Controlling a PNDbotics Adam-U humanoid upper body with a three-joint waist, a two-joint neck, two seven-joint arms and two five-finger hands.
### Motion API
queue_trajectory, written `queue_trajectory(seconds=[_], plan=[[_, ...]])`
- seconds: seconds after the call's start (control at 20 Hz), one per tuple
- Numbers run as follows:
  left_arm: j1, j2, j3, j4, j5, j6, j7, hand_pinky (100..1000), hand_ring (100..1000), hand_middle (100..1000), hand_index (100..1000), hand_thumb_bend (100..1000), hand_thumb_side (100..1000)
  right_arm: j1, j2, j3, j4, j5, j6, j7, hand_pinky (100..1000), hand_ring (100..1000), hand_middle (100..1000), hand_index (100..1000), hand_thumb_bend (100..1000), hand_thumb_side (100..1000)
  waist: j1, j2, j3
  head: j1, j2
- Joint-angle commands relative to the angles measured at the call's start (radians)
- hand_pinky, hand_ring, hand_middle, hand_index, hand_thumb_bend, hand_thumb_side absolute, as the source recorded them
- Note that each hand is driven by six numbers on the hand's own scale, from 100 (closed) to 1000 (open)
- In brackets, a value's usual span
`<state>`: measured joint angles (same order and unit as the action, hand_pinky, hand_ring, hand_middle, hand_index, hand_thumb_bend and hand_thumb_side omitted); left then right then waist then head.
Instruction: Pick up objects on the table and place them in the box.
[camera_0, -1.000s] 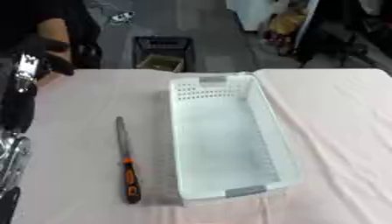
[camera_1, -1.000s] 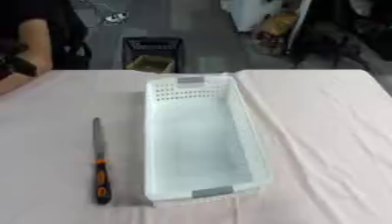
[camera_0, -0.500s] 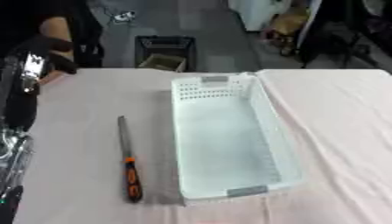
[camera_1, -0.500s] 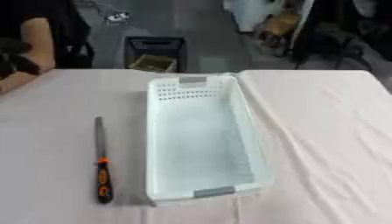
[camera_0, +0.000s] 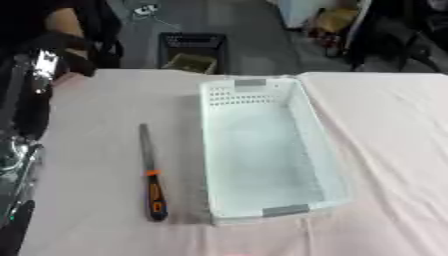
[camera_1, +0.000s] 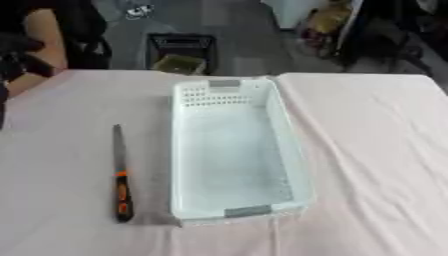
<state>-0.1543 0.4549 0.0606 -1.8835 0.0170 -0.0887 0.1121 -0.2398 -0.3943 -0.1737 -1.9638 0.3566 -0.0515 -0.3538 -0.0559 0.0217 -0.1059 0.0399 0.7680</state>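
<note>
— So, where does the job stand?

— At the very start, I'd judge. The white box (camera_1: 236, 165) sits in the middle of the frame on the pink table (camera_1: 367, 150) with nothing in it, and the one tool (camera_1: 121, 175), a long grey blade with an orange and black handle, lies just left of the box, parallel to its long side, apart from it.

— And the hands?

— The left arm (camera_0: 26, 100) shows at the left edge of the left eye view, black with silver, but its hand can't be made out, so I cannot tell if the fingers are open or curled. The right hand shows nowhere.

— Next move?

— Likely a reach down to the handle at the lower left, fingers closing around it, then a lift over the near wall.

— The count?

— One tool, one box.
</note>
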Motion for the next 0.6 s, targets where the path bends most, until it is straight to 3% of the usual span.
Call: queue_trajectory(seconds=[0.05,0.3,0.6], plan=[[-0.002,0.009,-0.003,-0.012,-0.01,0.004,-0.004,559,541,670,665,292,929,-0.002,-0.015,0.0,-0.008,-0.006,-0.003,0.004,294,408,463,667,100,660,0.002,-0.005,0.002,-0.004,0.002],[0.002,-0.003,-0.014,-0.007,-0.022,0.007,-0.017,563,543,674,667,287,936,-0.001,-0.014,0.002,-0.003,-0.011,-0.004,0.006,293,407,462,668,100,664,0.003,0.012,0.0,-0.016,0.002],[0.004,-0.01,-0.015,-0.002,-0.029,0.008,-0.023,568,546,678,670,280,942,-0.002,-0.012,0.002,0.0,-0.014,-0.006,0.006,294,407,461,668,100,672,0.004,0.013,0.0,-0.015,0.002]])
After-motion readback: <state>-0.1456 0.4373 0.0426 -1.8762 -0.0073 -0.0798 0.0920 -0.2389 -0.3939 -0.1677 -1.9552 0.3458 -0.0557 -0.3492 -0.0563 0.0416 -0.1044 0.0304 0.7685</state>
